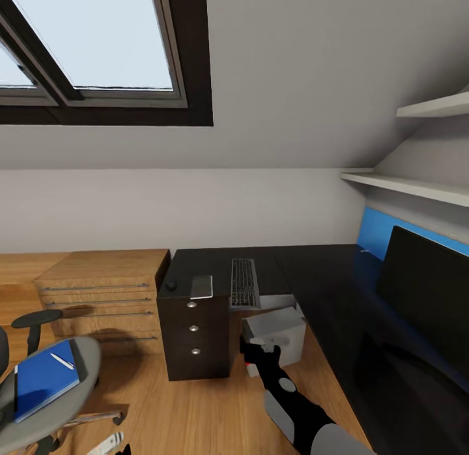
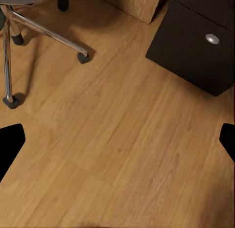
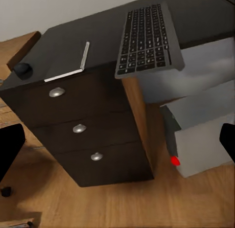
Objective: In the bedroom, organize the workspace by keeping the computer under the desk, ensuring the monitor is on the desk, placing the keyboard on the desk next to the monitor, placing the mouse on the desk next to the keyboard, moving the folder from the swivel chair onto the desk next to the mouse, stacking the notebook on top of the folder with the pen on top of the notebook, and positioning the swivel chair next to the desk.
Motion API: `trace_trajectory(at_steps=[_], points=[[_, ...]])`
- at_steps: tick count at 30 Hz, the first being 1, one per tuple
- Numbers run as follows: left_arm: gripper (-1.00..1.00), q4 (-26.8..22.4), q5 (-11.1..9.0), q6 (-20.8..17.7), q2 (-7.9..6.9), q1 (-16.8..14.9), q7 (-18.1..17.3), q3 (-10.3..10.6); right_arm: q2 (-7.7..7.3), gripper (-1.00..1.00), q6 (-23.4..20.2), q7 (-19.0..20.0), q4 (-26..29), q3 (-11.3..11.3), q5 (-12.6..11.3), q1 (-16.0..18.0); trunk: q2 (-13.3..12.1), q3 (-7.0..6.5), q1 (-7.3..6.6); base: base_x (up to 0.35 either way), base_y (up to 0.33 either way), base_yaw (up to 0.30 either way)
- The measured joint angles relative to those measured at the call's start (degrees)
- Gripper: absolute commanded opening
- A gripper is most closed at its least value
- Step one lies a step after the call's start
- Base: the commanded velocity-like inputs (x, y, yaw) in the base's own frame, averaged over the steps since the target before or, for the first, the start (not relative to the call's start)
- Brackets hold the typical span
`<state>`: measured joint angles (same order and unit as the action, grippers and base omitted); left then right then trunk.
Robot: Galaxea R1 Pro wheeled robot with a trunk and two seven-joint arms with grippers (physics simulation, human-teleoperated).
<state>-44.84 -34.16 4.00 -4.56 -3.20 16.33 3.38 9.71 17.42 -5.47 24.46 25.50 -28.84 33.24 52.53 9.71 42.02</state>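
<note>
The right gripper (image 1: 259,348) hangs at the end of the extended right arm, just in front of the computer (image 1: 277,331). In the right wrist view its fingertips (image 3: 11,147) stand at opposite borders of the frame, spread wide, holding and touching nothing. The left gripper (image 2: 117,140) shows the same wide spread in the left wrist view, above bare wood floor (image 2: 122,140), empty.

The computer sits on the floor under the table (image 1: 312,272), beside the black drawer unit (image 1: 194,328), with its red light (image 3: 175,161) on the face turned toward the gripper. Open floor lies between the drawer unit and the swivel chair (image 1: 45,390), whose chrome legs and castors (image 2: 83,57) stand near the unit's lower corner.

On the table, the keyboard (image 1: 244,283) lies with its long axis running away from the robot; its near end overhangs the table edge above the computer. The notebook (image 1: 201,287) lies flat to the left of the keyboard, close but apart, long axis in the same direction. The mouse (image 1: 170,287) rests at the table's left front corner, near the edge. The monitor (image 1: 426,295) stands on the right wing of the table, screen facing left, before a blue wall panel (image 1: 374,230).

The folder (image 1: 44,378) lies flat on the chair seat, well apart from the table. The pen (image 1: 62,361) lies on the folder, angled across its far corner. A light-wood drawer chest (image 1: 104,289) stands against the drawer unit's left side.
</note>
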Motion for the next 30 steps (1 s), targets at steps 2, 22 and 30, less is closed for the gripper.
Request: trace_trajectory(at_steps=[2, 22, 30], points=[[1.0, -2.15, -0.03, -1.58, -0.03, -0.01, -0.02, -0.01, 0.06, 1.0, -0.03, -0.01, 0.09, -0.01, -1.48, 0.0, 0.8, 0.36, 0.44, 0.0, 0.0, 0.0], [1.0, -26.64, -9.06, -36.84, 0.29, -3.43, 0.39, -1.56, 0.28, 1.0, 0.06, 1.81, 4.21, -7.08, -14.01, 0.05, 8.83, 3.96, 4.83, 0.0, 0.0, 0.0], [1.0, -26.75, -8.91, -36.02, 0.04, -3.45, 0.4, -1.48, 0.26, 1.0, 0.02, 2.2, 4.13, -7.26, -13.81, 0.0, 11.25, 4.93, 6.16, 0.0, 0.0, -0.231]])
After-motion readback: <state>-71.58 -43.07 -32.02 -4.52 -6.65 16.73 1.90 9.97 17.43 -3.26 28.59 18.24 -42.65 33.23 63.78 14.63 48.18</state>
